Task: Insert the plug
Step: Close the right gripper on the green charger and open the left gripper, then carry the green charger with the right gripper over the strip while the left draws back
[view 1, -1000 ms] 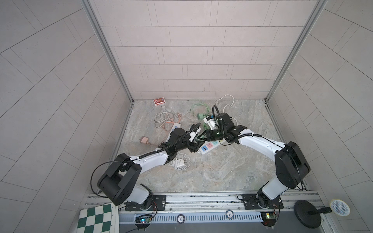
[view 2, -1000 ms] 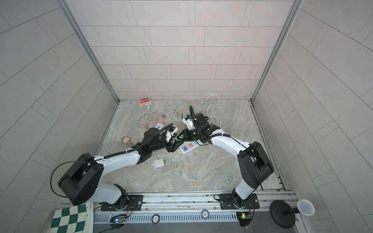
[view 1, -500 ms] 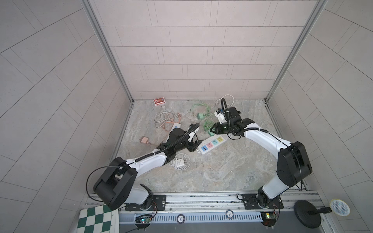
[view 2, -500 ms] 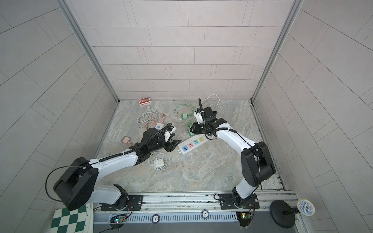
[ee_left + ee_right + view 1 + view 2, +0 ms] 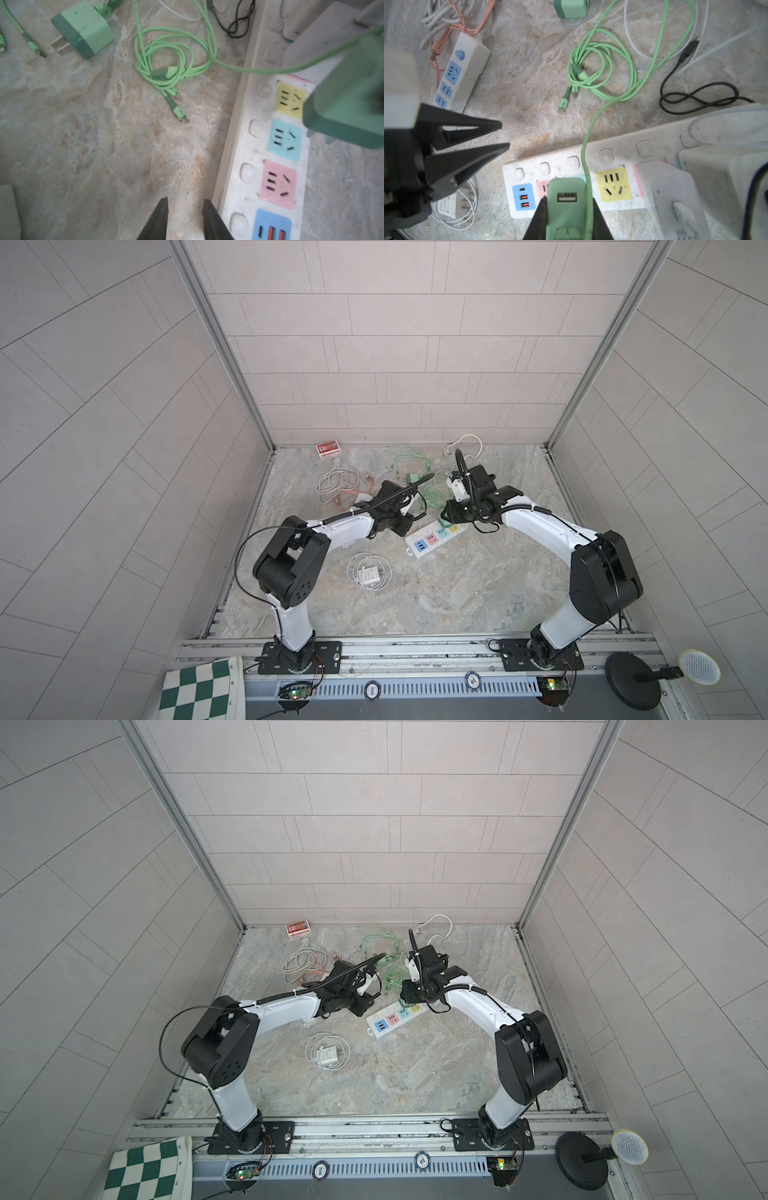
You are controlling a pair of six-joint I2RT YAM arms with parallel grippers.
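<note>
Keep the right gripper (image 5: pixel 569 200) clamped on the green plug (image 5: pixel 566 209) — pinched by its two sides, held just above the power strip (image 5: pixel 625 153), seemingly over the teal socket (image 5: pixel 284 139). Check the prongs against the slots first; hidden under the body here, so cannot tell their alignment. Lower straight down, no tilt, minding the green cable (image 5: pixel 584 149) draped across the strip. Bring the left gripper (image 5: pixel 185 207), closed to a narrow gap on nothing just beside the strip's USB end, onto the strip as a brace — likely needed against sliding.
</note>
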